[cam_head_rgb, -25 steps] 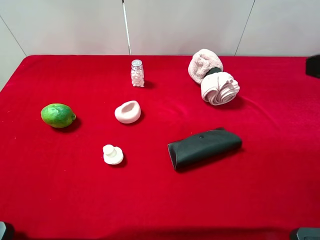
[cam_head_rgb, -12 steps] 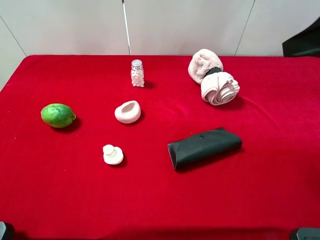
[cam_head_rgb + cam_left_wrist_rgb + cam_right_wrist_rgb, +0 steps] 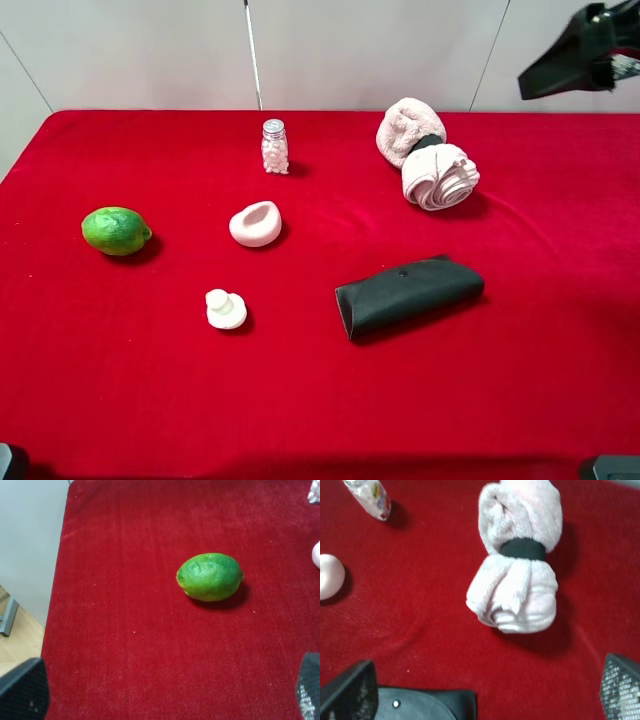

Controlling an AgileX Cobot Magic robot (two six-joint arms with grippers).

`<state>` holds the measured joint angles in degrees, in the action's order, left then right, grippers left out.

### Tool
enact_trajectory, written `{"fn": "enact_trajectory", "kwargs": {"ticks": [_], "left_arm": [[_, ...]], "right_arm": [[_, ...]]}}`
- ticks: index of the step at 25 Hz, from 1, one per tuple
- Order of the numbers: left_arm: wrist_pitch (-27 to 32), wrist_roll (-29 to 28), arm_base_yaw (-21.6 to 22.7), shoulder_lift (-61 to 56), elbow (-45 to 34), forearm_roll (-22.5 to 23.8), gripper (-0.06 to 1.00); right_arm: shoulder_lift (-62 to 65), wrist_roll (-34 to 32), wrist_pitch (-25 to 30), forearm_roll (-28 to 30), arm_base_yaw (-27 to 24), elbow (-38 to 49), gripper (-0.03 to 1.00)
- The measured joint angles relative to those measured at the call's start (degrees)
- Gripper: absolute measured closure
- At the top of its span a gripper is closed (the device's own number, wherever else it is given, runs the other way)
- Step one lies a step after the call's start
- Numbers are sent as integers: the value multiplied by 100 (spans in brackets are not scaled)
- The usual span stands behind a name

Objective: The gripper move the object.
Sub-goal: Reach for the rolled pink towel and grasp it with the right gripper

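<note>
In the high view the pink towel dumbbell lies at 1 o'clock on the red cloth, and the right gripper, hanging at its 2 o'clock, may pinch only loose terry and drop it; in the right wrist view the jaws stand wide and empty, aimed down at it; in the left wrist view the left gripper is also released.

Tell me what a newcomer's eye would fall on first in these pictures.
The bright red cloth-covered table fills the exterior view, and against it the pale pink terry towel dumbbell with a short black middle stands out at the far right. A green lime lies alone near the left edge, and a dark folded pouch lies nearer the camera than the dumbbell. The black right gripper hangs open above the far right corner, touching nothing.
</note>
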<state>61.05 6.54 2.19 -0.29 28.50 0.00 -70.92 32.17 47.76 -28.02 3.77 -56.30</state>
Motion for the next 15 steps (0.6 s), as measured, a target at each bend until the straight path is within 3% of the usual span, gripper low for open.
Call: {"fn": "enact_trajectory", "kwargs": {"ticks": [15], "left_arm": [[0,-6,0,0,0,0,-3]], "right_arm": [[-1629,0,-466,0,808,-1011,27]]}}
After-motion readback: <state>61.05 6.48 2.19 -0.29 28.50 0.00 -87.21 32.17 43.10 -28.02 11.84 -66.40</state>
